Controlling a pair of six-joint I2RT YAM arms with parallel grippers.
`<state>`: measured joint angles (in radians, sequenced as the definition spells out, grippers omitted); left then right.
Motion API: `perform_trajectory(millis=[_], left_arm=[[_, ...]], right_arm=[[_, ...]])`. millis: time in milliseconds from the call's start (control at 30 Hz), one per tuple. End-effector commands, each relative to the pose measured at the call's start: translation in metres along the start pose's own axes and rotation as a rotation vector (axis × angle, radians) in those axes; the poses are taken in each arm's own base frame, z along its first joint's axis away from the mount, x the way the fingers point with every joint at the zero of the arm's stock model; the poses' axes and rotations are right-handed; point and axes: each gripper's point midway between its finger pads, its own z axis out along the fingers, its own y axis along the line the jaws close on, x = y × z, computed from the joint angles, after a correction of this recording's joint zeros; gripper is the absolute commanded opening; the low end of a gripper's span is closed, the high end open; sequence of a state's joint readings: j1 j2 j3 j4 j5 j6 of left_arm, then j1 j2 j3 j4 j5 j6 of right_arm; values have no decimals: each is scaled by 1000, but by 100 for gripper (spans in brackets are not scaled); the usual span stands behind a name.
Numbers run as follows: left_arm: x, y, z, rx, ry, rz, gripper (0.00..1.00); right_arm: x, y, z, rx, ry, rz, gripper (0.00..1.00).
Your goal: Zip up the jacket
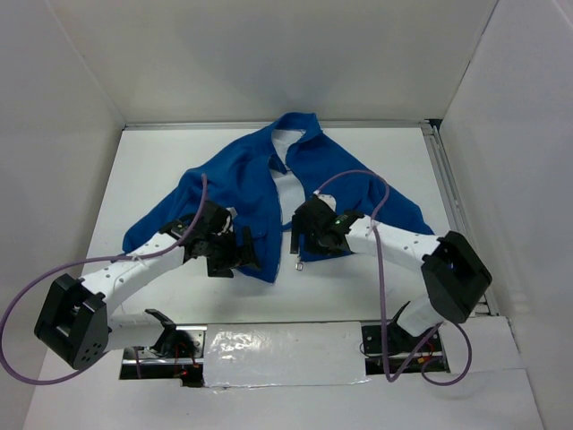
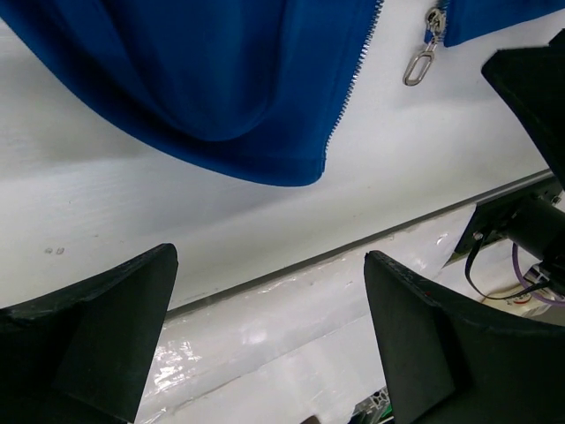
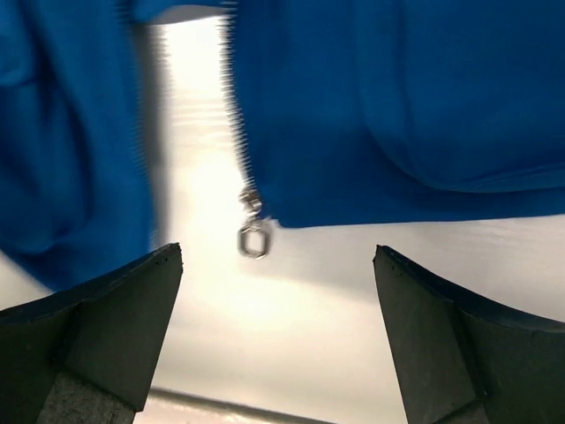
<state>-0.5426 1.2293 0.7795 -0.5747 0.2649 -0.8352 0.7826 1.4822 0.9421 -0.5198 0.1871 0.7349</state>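
We find no brand, label or readable writing anywhere on the jacket (image 1: pixel 269 193) or the arms. The jacket lies spread on the white tabletop (image 1: pixel 358 305), collar toward 12 o'clock, sleeves reaching out toward 8 and 3 o'clock, its front unzipped so that a strip of white lining shows down the middle.

The left gripper (image 1: pixel 240 255) hovers over the hem of the left front panel, at about 7 o'clock from the jacket's centre; in its wrist view we see the fingers (image 2: pixel 88 336) spread wide with nothing between them, the hem corner and zipper teeth (image 2: pixel 353 84) just beyond. The zipper pull (image 2: pixel 422 55) hangs at the edge of the other panel, at 1 o'clock in that view.

The right gripper (image 1: pixel 309 240) sits over the right panel's lower edge, and it too is spread apart and empty. Its wrist view is blurred, so the zipper pull reads only as a small metal loop below the hem corner; we cannot make out its slider clearly. Both arms cover parts of the jacket's lower front in the overhead view. Purple cables (image 1: pixel 380 269) loop over each arm.
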Motion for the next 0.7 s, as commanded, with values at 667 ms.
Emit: perform_trajectory(millis=[667], left_arm=[[-8,-13,-2,54,-25,23,99]], right_arm=[[4,-22,22,186,25,71,85]])
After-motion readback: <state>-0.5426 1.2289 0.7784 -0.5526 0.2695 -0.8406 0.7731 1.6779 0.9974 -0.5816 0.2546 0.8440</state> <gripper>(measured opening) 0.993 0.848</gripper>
